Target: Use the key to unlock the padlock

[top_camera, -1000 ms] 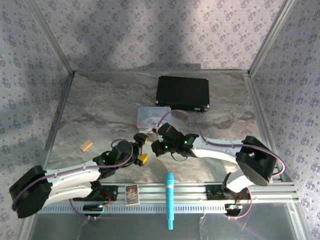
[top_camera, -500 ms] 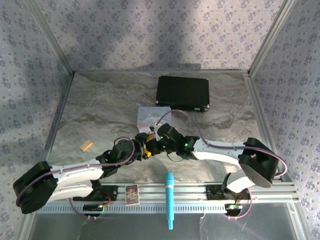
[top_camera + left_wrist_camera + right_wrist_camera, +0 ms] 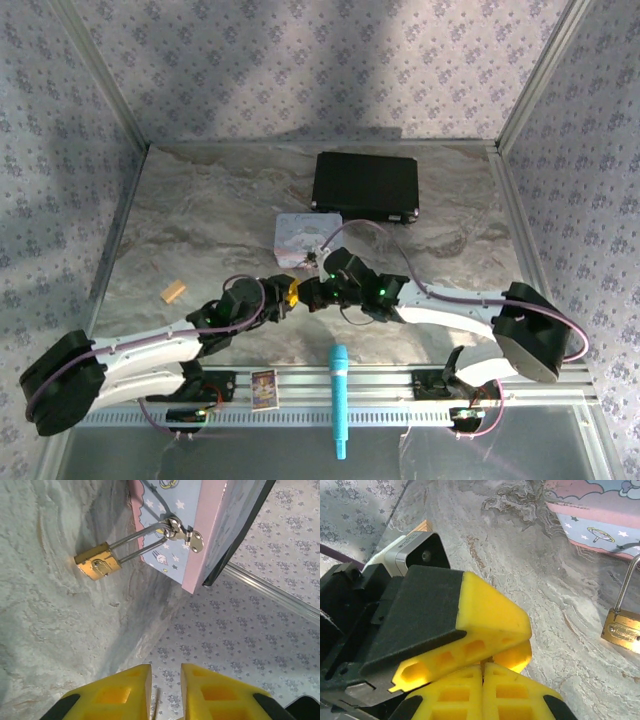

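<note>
Walls (image 3: 300, 60): papered in a pale lilac floral print, closing in the back and both sides behind metal frame posts

Table (image 3: 200, 200): grey marbled top, edged along the near side by a slotted metal rail (image 3: 400, 385)

Left arm (image 3: 150, 345): reaches in low from the near left corner, angled up and to the right, wrist close to the table's middle

Right arm (image 3: 450, 305): stretches from the near right, elbow out by the right edge, forearm running left to meet the other wrist

Black case (image 3: 365, 186): lies flat at the back, right of centre

Tin (image 3: 300, 238): pastel, cartoon-printed, just in front of the case

Blue pen (image 3: 340, 400): lies across the rail, with a small card (image 3: 264, 388) to its left; tan block (image 3: 174, 292) well apart at the left

Left gripper (image 3: 166, 672): yellow fingers nearly together, a narrow gap between them with a thin sliver in it; cannot tell whether anything is gripped

Right gripper (image 3: 482, 672): fingers pressed tight together, right at the left gripper's tip

Padlock (image 3: 97, 563): small brass body low by the marble, silver shackle hooked through the tin's hasp, near both grippers but touching neither
</note>
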